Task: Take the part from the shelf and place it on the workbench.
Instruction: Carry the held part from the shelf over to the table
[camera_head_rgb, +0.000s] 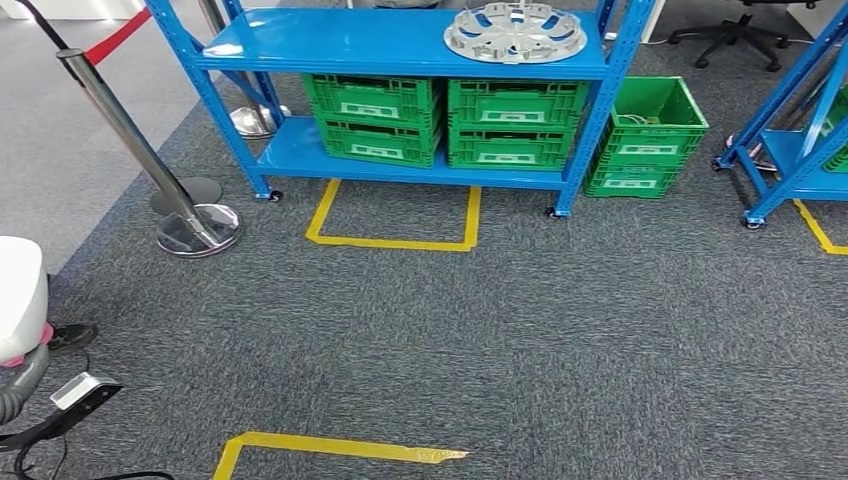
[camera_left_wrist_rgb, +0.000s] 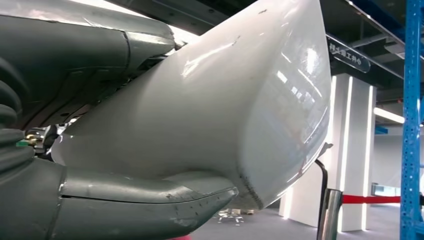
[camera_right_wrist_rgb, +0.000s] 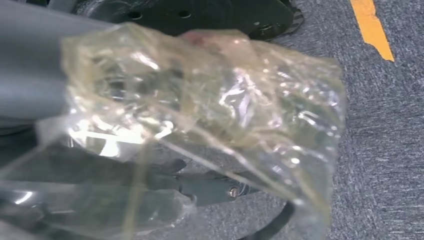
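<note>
The part (camera_head_rgb: 515, 32) is a round silver disc with cut-outs, lying flat on the right half of the blue shelf's top board (camera_head_rgb: 330, 45), some way ahead of me across the carpet. In the left wrist view my left hand (camera_left_wrist_rgb: 125, 210) shows as a grey thumb and cover pressed close to a white shell; its fingers are hidden. In the right wrist view my right hand (camera_right_wrist_rgb: 150, 175) hangs over the carpet behind crumpled clear plastic film (camera_right_wrist_rgb: 225, 110), so how its fingers lie is unclear. Neither hand is near the part.
Green crates (camera_head_rgb: 445, 120) fill the lower shelf board; another green crate (camera_head_rgb: 645, 135) stands on the floor to its right. A second blue shelf (camera_head_rgb: 790, 130) is at far right. A barrier post (camera_head_rgb: 150, 160) stands at left. Yellow tape (camera_head_rgb: 395, 240) marks the carpet.
</note>
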